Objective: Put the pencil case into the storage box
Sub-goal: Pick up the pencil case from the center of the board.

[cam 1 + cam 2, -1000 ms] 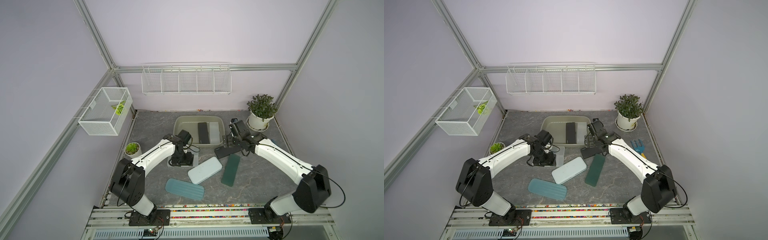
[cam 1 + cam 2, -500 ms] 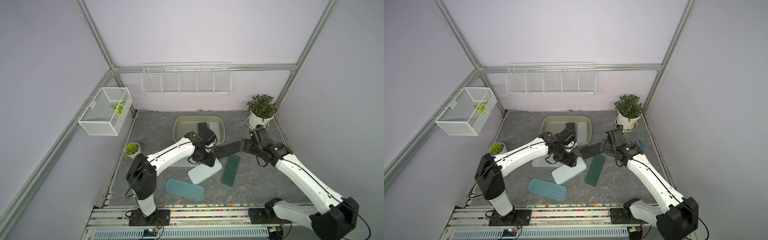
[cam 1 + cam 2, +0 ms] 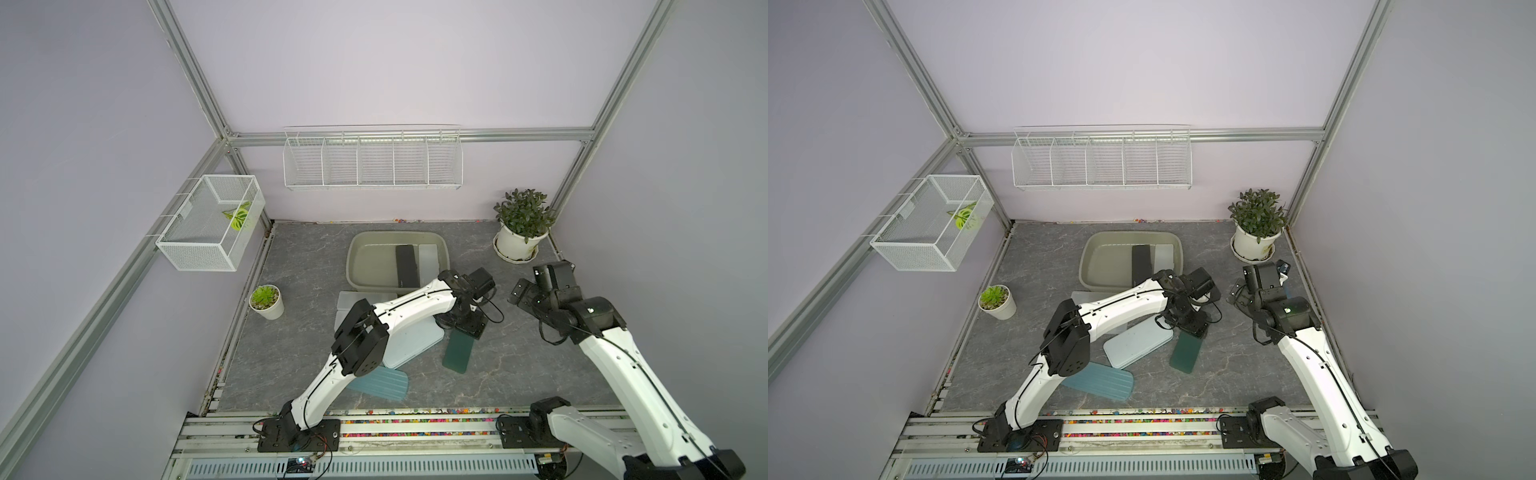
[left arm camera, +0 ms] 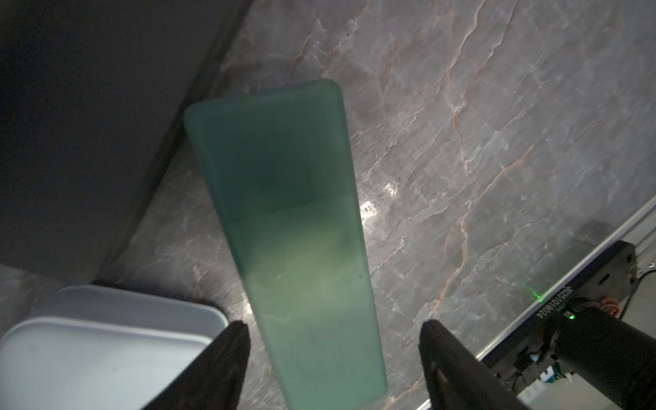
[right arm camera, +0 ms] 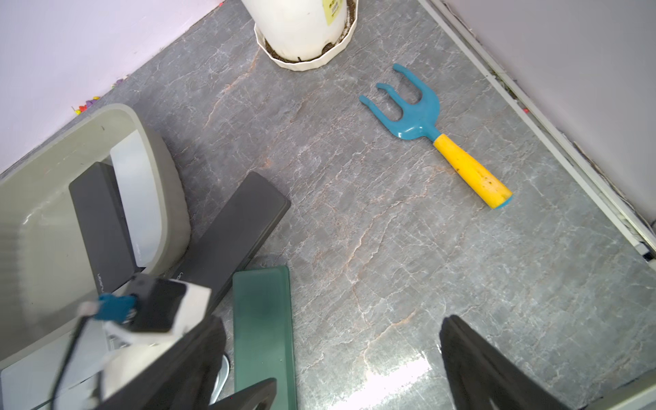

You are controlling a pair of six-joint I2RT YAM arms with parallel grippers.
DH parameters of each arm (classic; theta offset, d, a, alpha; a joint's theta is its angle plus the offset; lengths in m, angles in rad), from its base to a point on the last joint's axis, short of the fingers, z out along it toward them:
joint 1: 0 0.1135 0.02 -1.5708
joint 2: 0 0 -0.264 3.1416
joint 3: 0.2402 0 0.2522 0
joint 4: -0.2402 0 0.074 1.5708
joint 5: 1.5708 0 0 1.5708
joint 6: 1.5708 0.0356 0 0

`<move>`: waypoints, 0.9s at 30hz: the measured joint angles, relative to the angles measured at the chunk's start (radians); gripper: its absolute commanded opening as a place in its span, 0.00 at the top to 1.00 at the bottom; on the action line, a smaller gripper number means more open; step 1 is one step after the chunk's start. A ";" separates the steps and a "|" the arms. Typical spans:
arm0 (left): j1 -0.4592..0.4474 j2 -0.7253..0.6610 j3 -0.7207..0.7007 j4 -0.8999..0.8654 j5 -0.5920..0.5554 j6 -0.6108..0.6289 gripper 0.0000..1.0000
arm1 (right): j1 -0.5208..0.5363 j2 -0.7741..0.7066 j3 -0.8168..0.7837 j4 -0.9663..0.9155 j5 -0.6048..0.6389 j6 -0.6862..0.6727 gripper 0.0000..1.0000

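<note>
In both top views, the left arm (image 3: 415, 303) is reaching across the bench (image 3: 291, 332). A second ago it was sitting by the left side of the storage box (image 3: 353, 257). Now the left pincer (image 3: 465, 326) is hanging over the far end of the dark green pencil case (image 3: 457, 353). The right arm (image 3: 615, 357) is pulling away to its own side, and the right pincer (image 3: 518, 293) is standing wide open with nothing in it. The box is already holding a black pencil case (image 3: 406, 266) and a white pencil case (image 3: 428, 259).

In the left wrist view, the left pincer (image 4: 333, 324) is standing open, with one finger on each side of the dark green pencil case (image 4: 284, 213). The fingers are not touching it. The case is lying flat on the bench. A dark slab (image 4: 88, 124) is sitting beside it, too dim to be sure, but probably another black case.

In the right wrist view, a second black pencil case (image 5: 234, 230) is lying on the bench just beside the storage box (image 5: 167, 170), not inside. The right pincer was close to it a second ago and is now leaving it there.

So the green case looks like the next one to go. The left pincer needs to come down, close on it and carry it to the box.
</note>
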 measured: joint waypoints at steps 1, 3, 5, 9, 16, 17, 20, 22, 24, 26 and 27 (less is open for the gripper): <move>-0.006 0.010 0.010 -0.009 -0.006 -0.003 0.16 | -0.002 -0.001 0.000 -0.005 0.000 0.002 0.02; -0.020 0.027 0.019 -0.024 -0.028 -0.019 0.14 | -0.006 -0.001 -0.001 -0.015 -0.003 0.002 0.02; -0.030 0.035 0.019 -0.043 -0.054 -0.032 0.12 | -0.008 -0.003 -0.005 -0.021 -0.004 0.002 0.02; -0.037 0.037 0.020 -0.073 -0.110 -0.048 0.08 | -0.008 -0.006 -0.014 -0.025 -0.012 0.002 0.02; -0.038 0.062 0.037 -0.092 -0.159 -0.044 0.06 | -0.008 -0.004 -0.030 -0.027 -0.015 0.002 0.01; -0.039 0.070 0.041 -0.092 -0.162 -0.040 0.06 | -0.008 -0.003 -0.032 -0.026 -0.015 0.002 0.01; -0.045 0.101 0.055 -0.086 -0.165 -0.024 0.05 | -0.010 -0.001 -0.039 -0.026 -0.014 0.002 0.01; -0.051 0.119 0.056 -0.083 -0.166 -0.014 0.06 | -0.013 0.000 -0.042 -0.026 -0.014 0.002 0.01; -0.058 0.127 0.060 -0.084 -0.172 -0.003 0.10 | -0.014 0.000 -0.042 -0.027 -0.014 0.002 0.01; -0.064 0.130 0.063 -0.081 -0.174 0.007 0.17 | -0.016 0.000 -0.043 -0.026 -0.013 0.002 0.02; -0.067 0.132 0.063 -0.081 -0.179 0.010 0.22 | -0.016 -0.001 -0.045 -0.027 -0.011 0.002 0.02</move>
